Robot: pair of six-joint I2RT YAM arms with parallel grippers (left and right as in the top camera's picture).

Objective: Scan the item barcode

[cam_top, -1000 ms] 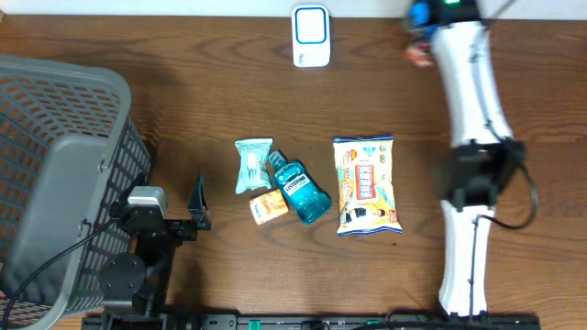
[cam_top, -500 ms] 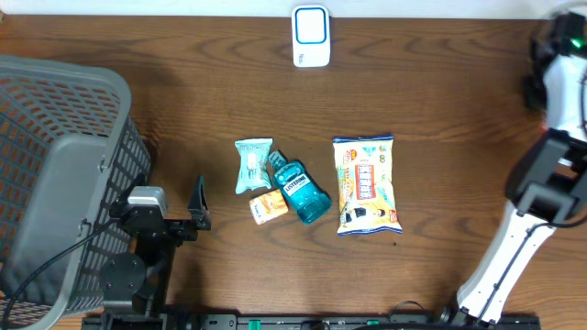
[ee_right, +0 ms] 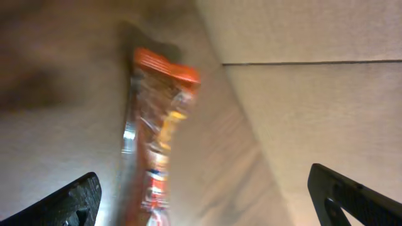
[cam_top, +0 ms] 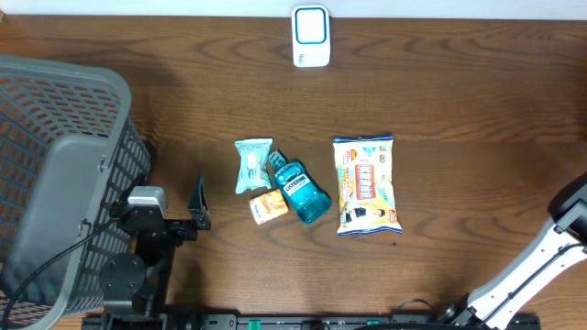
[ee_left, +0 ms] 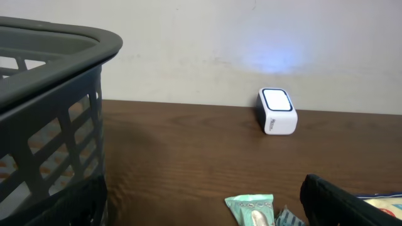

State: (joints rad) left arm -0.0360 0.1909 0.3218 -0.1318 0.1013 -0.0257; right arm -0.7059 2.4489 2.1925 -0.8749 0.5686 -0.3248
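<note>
The white barcode scanner (cam_top: 312,37) stands at the table's back edge, also visible in the left wrist view as the scanner (ee_left: 277,111). In the right wrist view a blurred orange-red snack packet (ee_right: 157,138) is loose over the brown table, beside a beige surface. My right gripper (ee_right: 204,198) is open around it, its fingers far apart and touching nothing. Overhead shows only the right arm (cam_top: 569,220) at the table's right edge, its gripper out of frame. My left gripper (cam_top: 197,206) rests open and empty beside the basket.
A grey basket (cam_top: 55,183) fills the left side. In the middle lie a mint packet (cam_top: 253,165), a blue mouthwash bottle (cam_top: 300,192), a small orange box (cam_top: 269,207) and a yellow wipes pack (cam_top: 367,183).
My right arm swung from beside the scanner out past the table's right edge. Its gripper opened and let go of the orange-red packet. The left arm stayed still.
</note>
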